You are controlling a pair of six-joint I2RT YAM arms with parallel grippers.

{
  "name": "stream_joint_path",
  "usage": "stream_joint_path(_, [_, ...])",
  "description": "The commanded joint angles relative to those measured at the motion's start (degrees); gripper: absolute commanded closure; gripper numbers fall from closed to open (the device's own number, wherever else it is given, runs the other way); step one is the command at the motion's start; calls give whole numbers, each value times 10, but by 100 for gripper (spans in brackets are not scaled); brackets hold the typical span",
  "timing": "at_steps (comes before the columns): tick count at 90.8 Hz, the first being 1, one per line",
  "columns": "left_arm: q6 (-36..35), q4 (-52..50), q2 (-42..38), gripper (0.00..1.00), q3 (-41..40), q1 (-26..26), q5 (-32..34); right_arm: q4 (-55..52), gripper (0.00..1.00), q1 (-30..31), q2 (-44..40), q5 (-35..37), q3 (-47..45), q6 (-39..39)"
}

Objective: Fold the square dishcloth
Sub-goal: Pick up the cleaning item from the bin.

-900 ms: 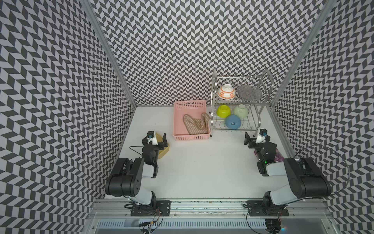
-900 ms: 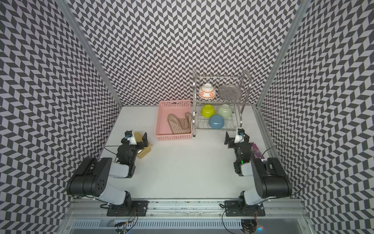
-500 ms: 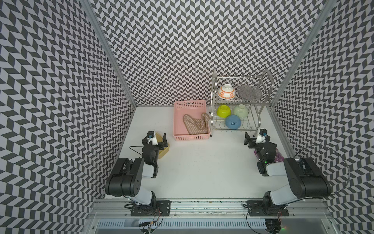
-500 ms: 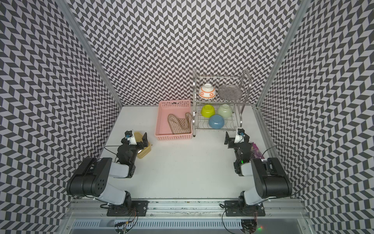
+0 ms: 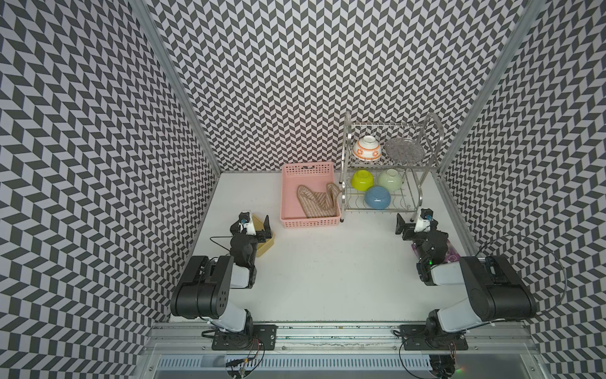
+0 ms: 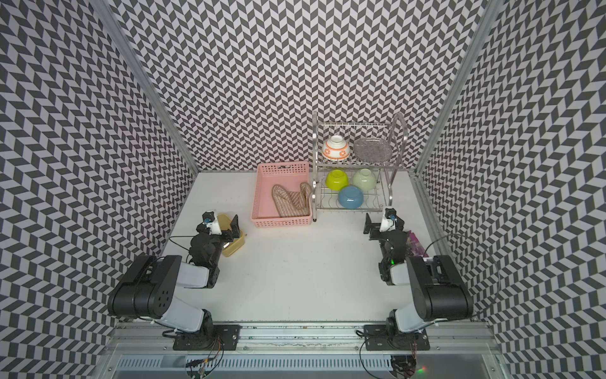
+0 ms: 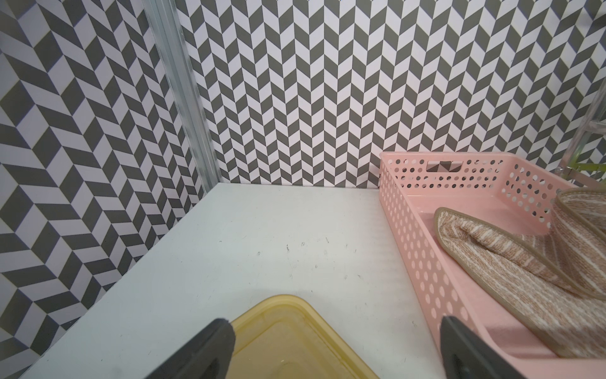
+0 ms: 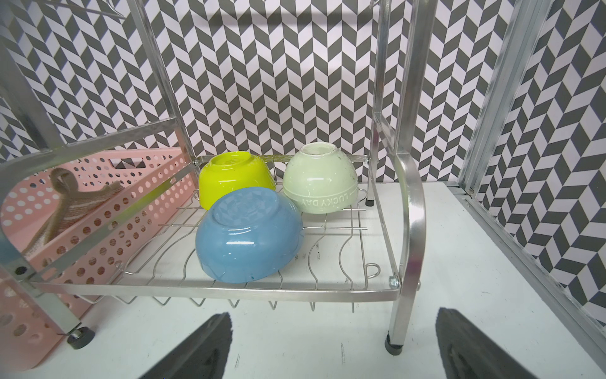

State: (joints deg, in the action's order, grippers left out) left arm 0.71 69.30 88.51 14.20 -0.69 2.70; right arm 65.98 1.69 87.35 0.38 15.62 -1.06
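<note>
The square dishcloth (image 5: 316, 203) (image 6: 292, 201) is tan with cream stripes and lies crumpled in the pink basket (image 5: 310, 224) (image 6: 282, 222) at the back middle of the table. In the left wrist view the dishcloth (image 7: 524, 272) fills the near part of the basket (image 7: 410, 229). My left gripper (image 5: 258, 226) (image 6: 226, 228) (image 7: 334, 328) is open above a yellow container, to the left of the basket and apart from it. My right gripper (image 5: 414, 226) (image 6: 382, 226) (image 8: 333, 318) is open and empty in front of the dish rack. The right wrist view catches one raised dishcloth corner (image 8: 75, 203) through the rack.
A yellow lidded container (image 5: 266, 244) (image 7: 295, 341) sits under the left gripper. The metal dish rack (image 5: 426, 170) (image 8: 406, 229) holds a blue bowl (image 8: 249, 236), a lime bowl (image 8: 236, 177), a pale green bowl (image 8: 319, 180) and more dishes above. A purple packet (image 5: 451, 254) lies by the right arm.
</note>
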Motion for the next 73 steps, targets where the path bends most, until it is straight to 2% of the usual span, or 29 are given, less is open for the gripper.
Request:
stream_joint_path(1, [-7, 2, 2, 0, 12, 4, -7, 19, 0, 2, 3, -2, 6, -4])
stream_joint_path(13, [-7, -28, -7, 0, 26, 5, -12, 7, 0, 2, -8, 5, 11, 0])
stream_joint_path(26, [-1, -148, -58, 0, 67, 5, -11, -48, 0, 2, -55, 51, 17, 18])
stream_joint_path(48, [15, -191, -168, 0, 52, -2, 16, -116, 0, 1, -113, 134, 30, 62])
stream_joint_path(61, [36, -241, -232, 0, 62, -24, 37, -175, 0, -3, -136, 173, 50, 92])
stream_joint_path(73, [87, -342, -241, 0, 112, -55, 54, -200, 0, -4, -153, 204, 55, 112])
